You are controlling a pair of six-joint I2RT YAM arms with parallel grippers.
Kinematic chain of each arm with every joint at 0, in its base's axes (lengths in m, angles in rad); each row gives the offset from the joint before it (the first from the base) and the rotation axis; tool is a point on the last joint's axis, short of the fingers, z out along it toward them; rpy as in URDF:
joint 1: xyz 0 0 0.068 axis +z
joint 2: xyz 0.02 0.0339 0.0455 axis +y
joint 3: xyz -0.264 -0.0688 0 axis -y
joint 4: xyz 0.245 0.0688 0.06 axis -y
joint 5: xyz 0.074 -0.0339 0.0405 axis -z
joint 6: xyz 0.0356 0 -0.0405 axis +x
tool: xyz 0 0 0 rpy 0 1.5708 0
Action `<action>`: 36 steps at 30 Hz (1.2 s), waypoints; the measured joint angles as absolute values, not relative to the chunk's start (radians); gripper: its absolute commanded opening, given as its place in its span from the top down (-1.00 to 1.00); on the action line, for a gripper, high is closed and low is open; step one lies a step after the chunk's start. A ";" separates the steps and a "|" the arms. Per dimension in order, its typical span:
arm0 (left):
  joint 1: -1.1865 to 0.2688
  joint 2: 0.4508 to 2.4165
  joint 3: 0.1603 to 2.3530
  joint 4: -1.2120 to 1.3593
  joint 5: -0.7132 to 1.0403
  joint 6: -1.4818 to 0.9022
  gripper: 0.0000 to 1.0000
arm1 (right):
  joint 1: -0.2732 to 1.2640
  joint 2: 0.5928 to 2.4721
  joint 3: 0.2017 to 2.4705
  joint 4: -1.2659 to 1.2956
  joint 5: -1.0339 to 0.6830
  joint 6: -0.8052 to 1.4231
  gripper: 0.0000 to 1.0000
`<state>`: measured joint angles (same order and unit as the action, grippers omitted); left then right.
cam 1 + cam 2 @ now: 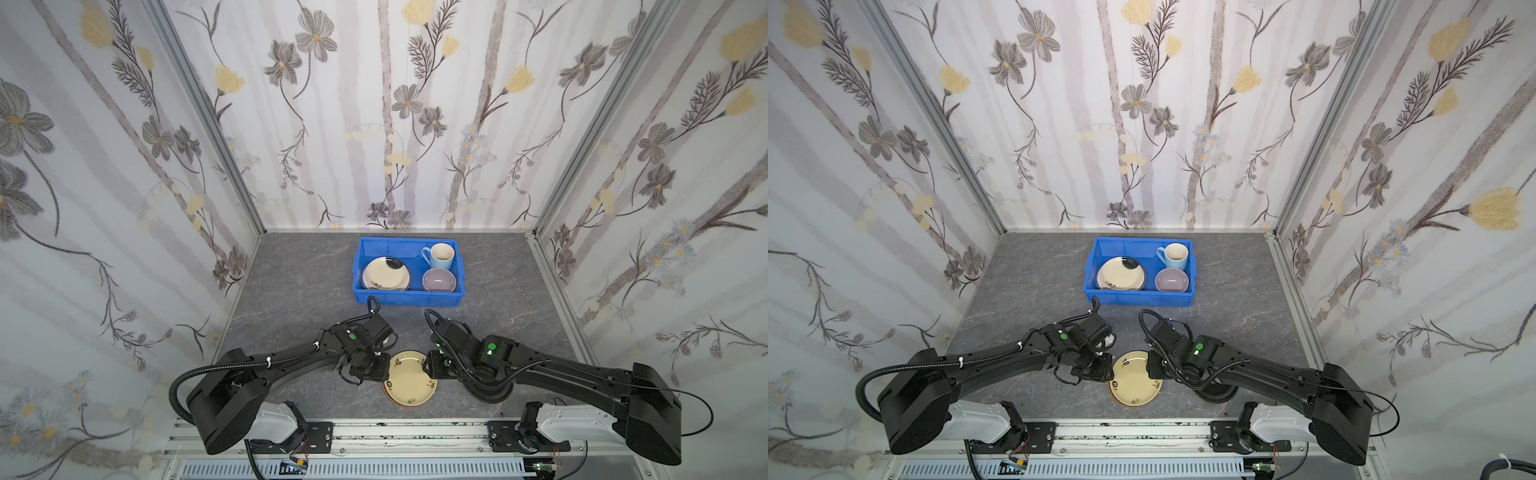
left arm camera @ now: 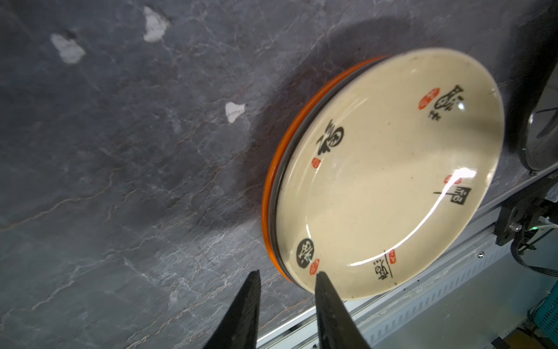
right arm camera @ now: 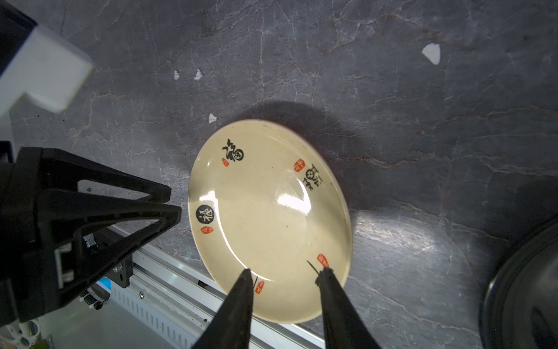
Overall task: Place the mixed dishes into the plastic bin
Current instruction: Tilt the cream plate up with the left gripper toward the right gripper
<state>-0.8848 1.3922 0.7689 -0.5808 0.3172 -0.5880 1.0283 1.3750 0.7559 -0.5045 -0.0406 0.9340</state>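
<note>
Left wrist: left gripper jaws spread astride the rim of the lettered cream plate; I should pinch it alone, sparing the orange plate beneath. Right gripper jaws spread, empty.

The cream plate looks glazed and glossy, catching highlights; the orange plate under it shows a smooth rim. The grey surface is matt, stone-veined, chipped white. The bin is smooth plastic.

Grey veined tabletop, blue bin at back, orange plate near front, black plate beside it
</note>
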 measured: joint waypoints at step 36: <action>-0.909 1.492 0.806 -0.558 0.335 -0.552 0.59 | 1.024 1.372 0.646 -0.430 -0.056 0.978 0.26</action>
<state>-0.9089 1.4918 0.8059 -0.5579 0.3351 -0.5518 1.0245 1.3724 0.6456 -0.4297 -0.0559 0.9783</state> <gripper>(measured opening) 0.208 0.374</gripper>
